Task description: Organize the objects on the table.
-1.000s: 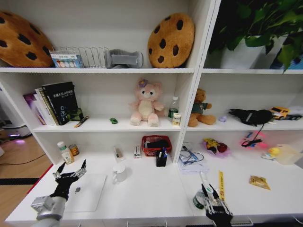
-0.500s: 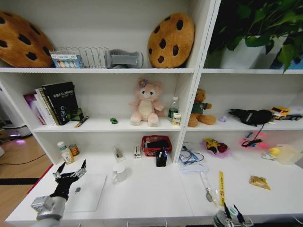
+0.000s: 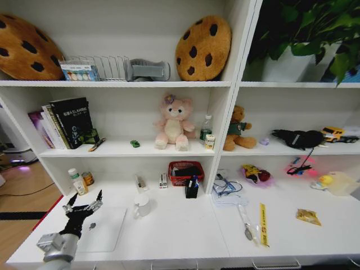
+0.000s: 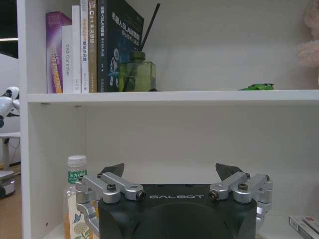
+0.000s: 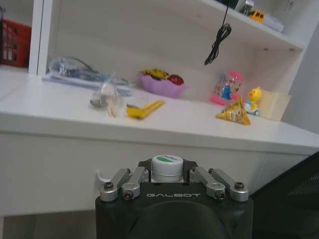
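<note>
1. The left gripper (image 3: 83,203) is hovering over the desk (image 3: 180,230) near its left front corner, above the silver laptop (image 3: 104,229), with its fingers (image 4: 112,169) spread apart and grasping nothing.
2. In the right wrist view, the right gripper (image 5: 168,172) is sitting below the desk's front edge, its fingers clenched around a small bottle with a white and green cap (image 5: 167,164).
3. The tiny green toy car (image 3: 135,143) is resting on the shelf above the desk, left of the pink plush toy (image 3: 174,124); the left wrist view is showing it too (image 4: 256,86).
4. A white mug (image 3: 142,205) is standing on the desk just right of the laptop.
5. A yellow strip (image 3: 262,223) and a clear packet (image 3: 246,222) are lying side by side toward the desk's right front.
6. A red basket (image 3: 185,172) is sitting against the desk's back edge, with a black pen holder (image 3: 192,188) just in front of it.
</note>
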Controlling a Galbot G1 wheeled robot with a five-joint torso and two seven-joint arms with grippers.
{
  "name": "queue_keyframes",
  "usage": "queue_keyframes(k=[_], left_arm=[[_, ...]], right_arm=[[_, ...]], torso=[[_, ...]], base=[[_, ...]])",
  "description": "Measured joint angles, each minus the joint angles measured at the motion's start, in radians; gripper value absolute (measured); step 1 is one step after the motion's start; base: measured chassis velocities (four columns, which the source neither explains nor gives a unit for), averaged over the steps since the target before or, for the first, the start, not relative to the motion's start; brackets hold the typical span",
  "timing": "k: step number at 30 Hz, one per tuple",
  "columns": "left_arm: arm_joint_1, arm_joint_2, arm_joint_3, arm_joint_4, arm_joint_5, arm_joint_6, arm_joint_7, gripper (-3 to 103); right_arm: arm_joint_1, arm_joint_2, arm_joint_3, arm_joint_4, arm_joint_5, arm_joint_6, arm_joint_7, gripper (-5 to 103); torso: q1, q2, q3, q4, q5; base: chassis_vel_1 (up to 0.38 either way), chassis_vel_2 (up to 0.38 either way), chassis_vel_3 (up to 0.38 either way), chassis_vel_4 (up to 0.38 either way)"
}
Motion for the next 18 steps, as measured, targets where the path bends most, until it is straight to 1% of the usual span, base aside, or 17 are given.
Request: queue_keyframes(k=[1,4,5,7,8,10,11,13,15,16,18], left_arm=[[0.000,0.000,0.000,0.000,0.000,0.000,0.000,100],[0.000,0.000,0.000,0.000,0.000,0.000,0.000,100],[0.000,0.000,0.000,0.000,0.000,0.000,0.000,100],[0.000,0.000,0.000,0.000,0.000,0.000,0.000,100],[0.000,0.000,0.000,0.000,0.000,0.000,0.000,100],[0.000,0.000,0.000,0.000,0.000,0.000,0.000,100],[0.000,0.000,0.000,0.000,0.000,0.000,0.000,100],[0.000,0.000,0.000,0.000,0.000,0.000,0.000,100],[0.000,0.000,0.000,0.000,0.000,0.000,0.000,100],[0.000,0.000,0.000,0.000,0.000,0.000,0.000,100],[0.000,0.000,0.000,0.000,0.000,0.000,0.000,100]], right_arm=[[0.000,0.000,0.000,0.000,0.000,0.000,0.000,30],[0.075,-0.019,-0.017,-0.133,-0.006,0.006,-0.012,30],[0.075,-0.019,-0.017,-0.133,-0.006,0.006,-0.012,30],[0.138,-0.030,-0.037,-0.226,-0.014,0.007,-0.021,30],[0.138,-0.030,-0.037,-0.226,-0.014,0.007,-0.021,30],[0.209,-0.043,-0.053,-0.307,-0.019,0.011,-0.032,30],[0.209,-0.043,-0.053,-0.307,-0.019,0.011,-0.032,30],[0.275,-0.060,-0.068,-0.369,-0.020,0.015,-0.041,30],[0.302,-0.066,-0.074,-0.391,-0.019,0.014,-0.044,30],[0.337,-0.076,-0.084,-0.415,-0.017,0.007,-0.048,30],[0.355,-0.082,-0.091,-0.426,-0.017,-0.001,-0.050,30]], torso=[[0.000,0.000,0.000,0.0000,0.0000],[0.000,0.000,0.000,-0.0001,-0.0001],[0.000,0.000,0.000,-0.0001,-0.0001],[0.000,0.000,0.000,-0.0001,0.0004],[0.000,0.000,0.000,-0.0001,0.0004],[0.000,0.000,0.000,-0.0002,0.0001],[0.000,0.000,0.000,-0.0002,0.0001],[0.000,0.000,0.000,0.0001,0.0001],[0.000,0.000,0.000,0.0000,0.0001],[0.000,0.000,0.000,0.0001,0.0003],[0.000,0.000,0.000,0.0001,0.0001]], base=[[0.000,0.000,0.000,0.000],[0.000,0.000,0.000,0.000],[0.000,0.000,0.000,0.000],[0.000,0.000,0.000,0.000],[0.000,0.000,0.000,0.000],[0.000,0.000,0.000,0.000],[0.000,0.000,0.000,0.000],[0.000,0.000,0.000,0.000],[0.000,0.000,0.000,0.000],[0.000,0.000,0.000,0.000],[0.000,0.000,0.000,0.000]])
